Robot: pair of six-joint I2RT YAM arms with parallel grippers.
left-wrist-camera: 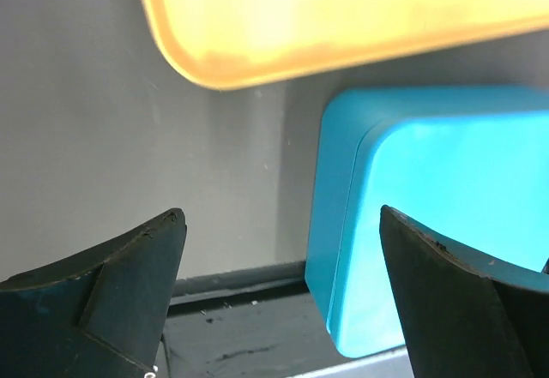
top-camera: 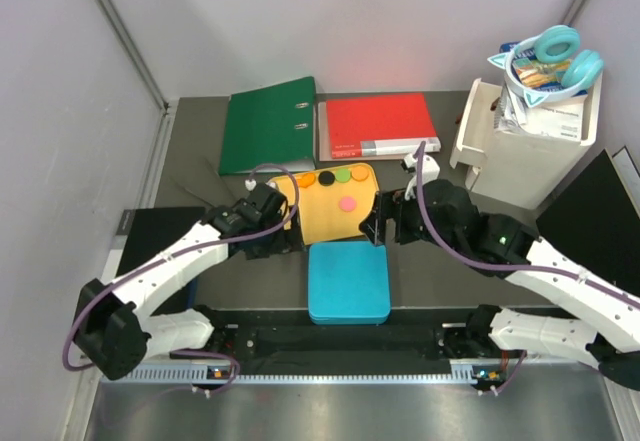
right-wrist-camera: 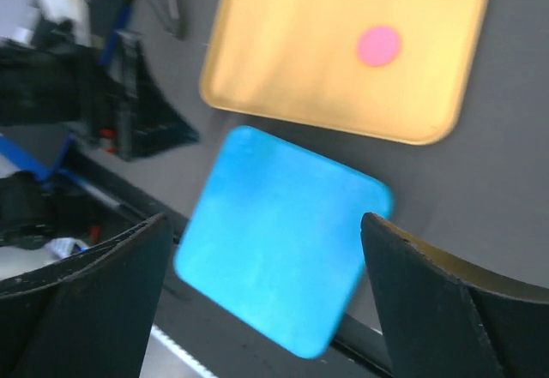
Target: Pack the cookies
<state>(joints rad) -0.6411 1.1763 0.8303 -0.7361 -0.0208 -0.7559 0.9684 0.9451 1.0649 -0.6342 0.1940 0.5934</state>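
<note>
Cookies (top-camera: pixel 327 177), small flat coloured discs, may scatter if our gaping left pincer (left-wrist-camera: pixel 279 254) or right pincer (right-wrist-camera: pixel 264 249) knocks their yellow plastic tray (top-camera: pixel 325 219).

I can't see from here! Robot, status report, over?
Left hand open, right hand open, both empty. Cookies on tray. Blue box shut beside it.

The right claw (right-wrist-camera: pixel 266 219) is gaping wide above a blue box (right-wrist-camera: pixel 283 275). Beyond it, cookies (right-wrist-camera: pixel 378 45) are lying on a yellow tray (right-wrist-camera: pixel 283 61), a pink one sitting apart from the row.
</note>
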